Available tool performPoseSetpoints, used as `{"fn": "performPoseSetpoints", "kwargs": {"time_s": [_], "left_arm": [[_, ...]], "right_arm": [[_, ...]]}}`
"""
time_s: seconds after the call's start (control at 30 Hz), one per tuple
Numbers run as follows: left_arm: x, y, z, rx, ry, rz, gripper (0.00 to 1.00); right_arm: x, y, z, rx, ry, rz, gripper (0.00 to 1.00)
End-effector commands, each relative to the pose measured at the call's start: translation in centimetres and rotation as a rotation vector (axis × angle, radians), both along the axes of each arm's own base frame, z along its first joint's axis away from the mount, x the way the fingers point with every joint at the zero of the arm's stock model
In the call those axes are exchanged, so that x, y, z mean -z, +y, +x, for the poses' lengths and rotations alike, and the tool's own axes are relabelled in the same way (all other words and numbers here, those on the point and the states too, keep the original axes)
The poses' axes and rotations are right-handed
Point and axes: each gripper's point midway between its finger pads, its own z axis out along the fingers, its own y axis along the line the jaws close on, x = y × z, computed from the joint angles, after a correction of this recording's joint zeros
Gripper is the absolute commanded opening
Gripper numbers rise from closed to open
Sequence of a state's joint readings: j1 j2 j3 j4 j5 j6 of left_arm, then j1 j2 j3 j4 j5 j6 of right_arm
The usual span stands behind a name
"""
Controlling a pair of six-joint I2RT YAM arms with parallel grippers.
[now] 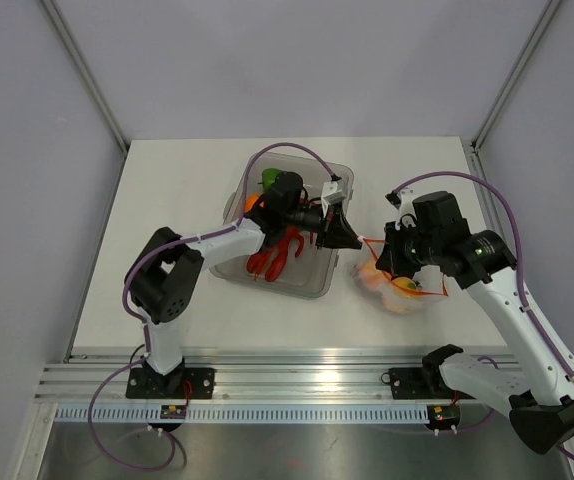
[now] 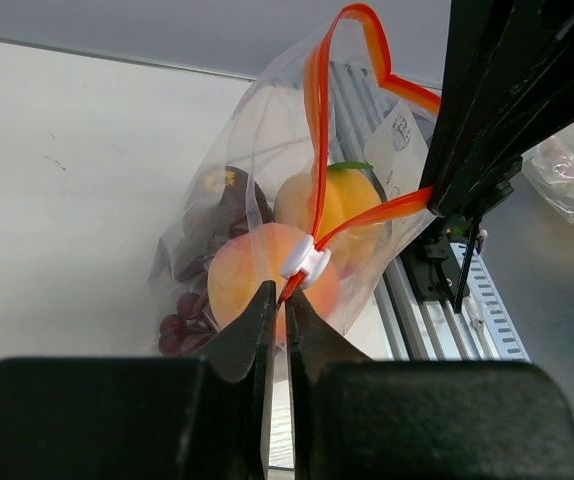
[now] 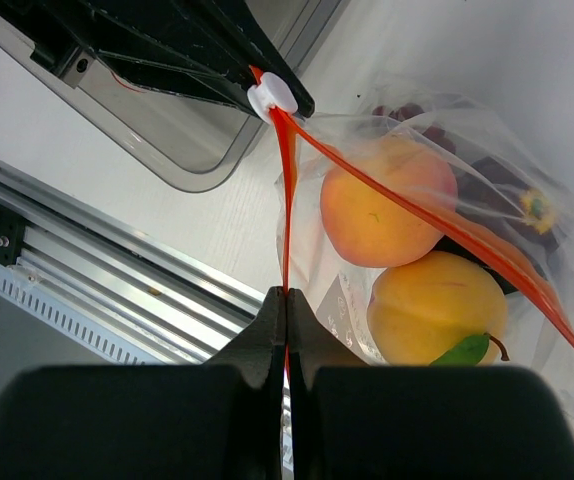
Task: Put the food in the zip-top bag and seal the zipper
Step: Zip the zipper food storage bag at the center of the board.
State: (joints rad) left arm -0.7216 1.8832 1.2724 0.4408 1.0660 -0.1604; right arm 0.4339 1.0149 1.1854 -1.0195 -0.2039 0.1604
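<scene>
The zip-top bag (image 1: 399,288) lies right of the tray and also shows in the left wrist view (image 2: 267,150). It holds a peach (image 3: 387,200), a yellow fruit (image 3: 437,305), purple grapes (image 2: 179,322) and a dark plum (image 2: 217,195). My left gripper (image 2: 279,295) is shut on the end of the red-orange zipper (image 2: 317,110), just behind the white slider (image 2: 307,262). My right gripper (image 3: 287,295) is shut on the zipper (image 3: 285,200) farther along, and the strip is taut between the two. In the top view the left gripper (image 1: 352,238) and right gripper (image 1: 387,255) are close together. The mouth past the slider gapes open.
The clear-grey tray (image 1: 317,285) left of the bag holds the red lobster (image 1: 272,255), the green pepper (image 1: 270,178) and an orange (image 1: 252,201). The left arm reaches across the tray. An aluminium rail (image 1: 307,380) runs along the near table edge.
</scene>
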Motion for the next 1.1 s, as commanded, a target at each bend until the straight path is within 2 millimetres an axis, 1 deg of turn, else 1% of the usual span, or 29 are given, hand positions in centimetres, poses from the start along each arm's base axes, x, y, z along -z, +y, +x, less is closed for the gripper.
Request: {"fn": "performPoseSetpoints", "kwargs": {"time_s": [0.0,0.03,0.07,0.1,0.17,0.2,0.23,0.3,0.33,0.37,0.4,0.43,0.47,0.5,0.53,0.57,0.6,0.63,0.7,0.73,0.8,0.83,0.9,0.93,1.0,1.07], "left_arm": [[-0.9,-0.1,-0.3,0.038,-0.033,-0.029,0.08],[-0.9,-0.1,-0.3,0.038,-0.030,-0.029,0.08],[-0.9,-0.1,-0.3,0.038,-0.029,-0.029,0.05],[-0.9,-0.1,-0.3,0.042,-0.029,-0.030,0.00],[-1.0,0.0,-0.3,0.038,-0.029,-0.030,0.00],[-1.5,0.1,-0.3,0.033,-0.036,-0.036,0.00],[-1.7,0.2,-0.4,0.030,-0.044,-0.043,0.00],[-2.4,0.3,-0.3,0.019,-0.057,-0.052,0.00],[-2.4,0.4,-0.3,0.018,-0.049,-0.044,0.00],[-2.9,0.3,-0.1,0.017,-0.052,-0.045,0.00],[-3.2,0.4,-0.1,0.017,-0.051,-0.040,0.00],[-2.9,0.5,0.0,0.017,-0.032,-0.016,0.00],[-3.4,0.4,0.1,0.020,-0.037,-0.017,0.00],[-3.3,0.4,0.1,0.023,-0.028,-0.005,0.00],[-3.4,0.4,0.1,0.024,-0.026,-0.003,0.00],[-3.6,0.4,0.1,0.024,-0.028,-0.004,0.00],[-3.6,0.5,0.1,0.027,-0.027,-0.004,0.00],[-3.8,0.5,0.2,0.022,-0.029,-0.007,0.00],[-4.1,0.6,0.1,0.023,-0.025,-0.012,0.00],[-4.3,0.7,0.3,0.024,-0.026,-0.018,0.00],[-4.7,0.9,0.3,0.032,-0.021,-0.023,0.00],[-4.9,1.0,0.3,0.036,-0.015,-0.025,0.00],[-5.1,1.1,0.4,0.037,-0.017,-0.028,0.00],[-5.0,1.1,0.3,0.040,-0.015,-0.028,0.00],[-4.9,1.1,0.4,0.040,-0.013,-0.026,0.00],[-4.9,1.1,0.3,0.044,-0.011,-0.027,0.00]], "right_arm": [[-2.0,0.6,0.6,-0.013,-0.059,0.038,0.00],[-1.9,0.7,0.6,-0.016,-0.057,0.037,0.00],[-1.9,0.7,0.7,-0.016,-0.057,0.036,0.00],[-2.0,0.7,0.7,-0.016,-0.056,0.038,0.00],[-1.9,0.9,0.8,-0.021,-0.052,0.037,0.00],[-2.0,0.9,0.8,-0.021,-0.049,0.039,0.00],[-1.9,0.8,0.8,-0.023,-0.043,0.029,0.06],[-2.5,0.6,1.0,-0.027,-0.053,0.009,0.25],[-2.7,0.6,1.3,-0.029,-0.052,0.000,0.42],[-4.3,0.7,1.6,-0.035,-0.087,0.012,0.45],[-5.0,0.7,1.5,-0.050,-0.102,0.010,0.45],[-5.6,0.9,1.7,-0.062,-0.114,0.015,0.42],[-7.2,1.1,1.9,-0.077,-0.158,0.030,0.38],[-7.7,1.3,2.3,-0.099,-0.181,0.026,0.37],[-8.7,1.4,2.7,-0.105,-0.209,0.026,0.36],[-8.9,1.4,3.2,-0.112,-0.221,0.013,0.37],[-8.3,1.5,3.9,-0.117,-0.207,-0.015,0.38],[-8.7,1.5,4.5,-0.136,-0.231,-0.034,0.40],[-8.3,1.8,5.3,-0.181,-0.238,-0.066,0.43],[-7.6,2.0,5.9,-0.197,-0.222,-0.085,0.45],[-6.7,2.0,6.4,-0.247,-0.227,-0.127,0.48],[-6.0,2.1,6.6,-0.261,-0.212,-0.138,0.49],[-5.9,2.6,6.5,-0.310,-0.233,-0.126,0.50],[-5.5,2.8,6.5,-0.321,-0.230,-0.119,0.50],[-5.5,3.3,6.5,-0.336,-0.247,-0.096,0.50],[-5.2,3.5,6.5,-0.340,-0.236,-0.089,0.50]]}}
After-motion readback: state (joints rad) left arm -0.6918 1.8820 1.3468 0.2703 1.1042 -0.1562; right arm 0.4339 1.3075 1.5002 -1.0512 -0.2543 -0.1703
